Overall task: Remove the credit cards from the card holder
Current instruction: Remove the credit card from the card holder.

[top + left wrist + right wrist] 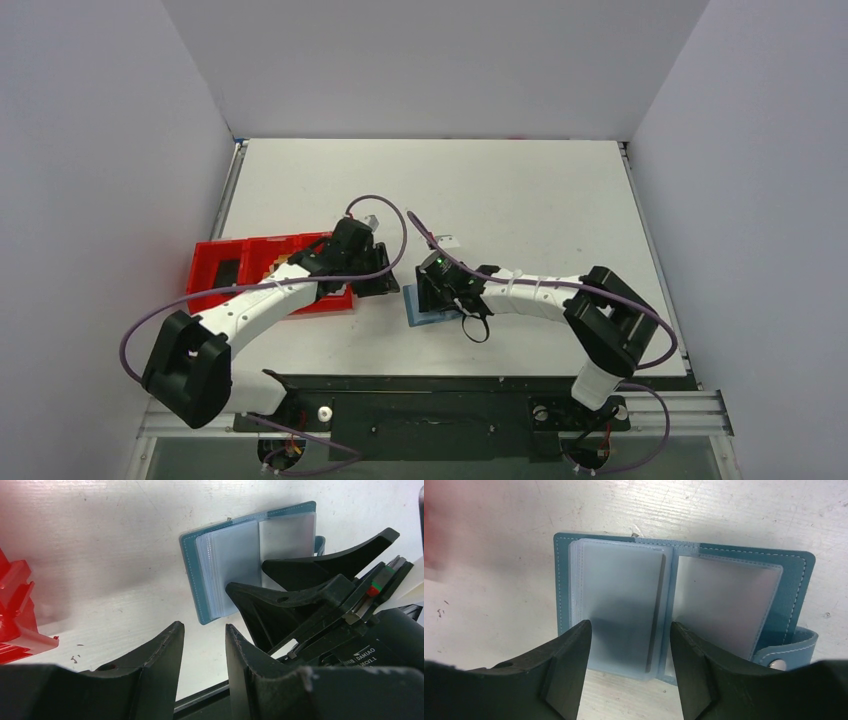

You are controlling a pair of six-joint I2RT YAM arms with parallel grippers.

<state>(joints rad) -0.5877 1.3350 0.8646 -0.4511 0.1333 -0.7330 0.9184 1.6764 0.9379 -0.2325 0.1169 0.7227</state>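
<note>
**Holder open flat, your right gripper (629, 630) poised over it!**
You had the holder (422, 316) lying at 6 o'clock of the table's (520, 200) middle, clear sleeves facing up, its tab (791, 650) at 4 o'clock in the right wrist view. Your right fingers stood spread either side of the left sleeve (619, 605), clutching nothing; whether the tips touched it, I couldn't tell. A grey shadow with a dark stripe showed through that sleeve, card or not, hard to say. Your left gripper (204, 627) hung at the holder's 10 o'clock, fingers parted and empty, by the right end of the tray (215, 265), which sat at 9 o'clock.
</note>
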